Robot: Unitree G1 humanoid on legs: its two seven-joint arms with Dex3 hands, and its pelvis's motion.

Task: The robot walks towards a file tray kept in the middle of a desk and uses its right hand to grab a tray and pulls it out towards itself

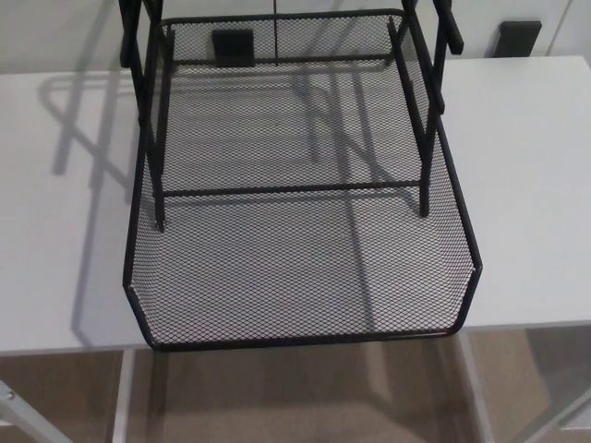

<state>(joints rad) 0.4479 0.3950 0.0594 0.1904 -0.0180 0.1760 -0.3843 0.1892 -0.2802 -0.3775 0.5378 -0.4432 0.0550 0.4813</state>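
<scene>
Black mesh tray (305, 268) slid out of rack (420, 120), front rim overhanging worktop (526, 185) edge; no hand in view, so finger state unknowable; probably best to hook right fingers over front rim centre, pulling straight and level.

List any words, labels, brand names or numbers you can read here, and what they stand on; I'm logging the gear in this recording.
None: no readable text shows in the head view.
The black mesh tray, its frame and the white desk carry no label or number.
The two dark blocks behind the desk show no markings.
</scene>
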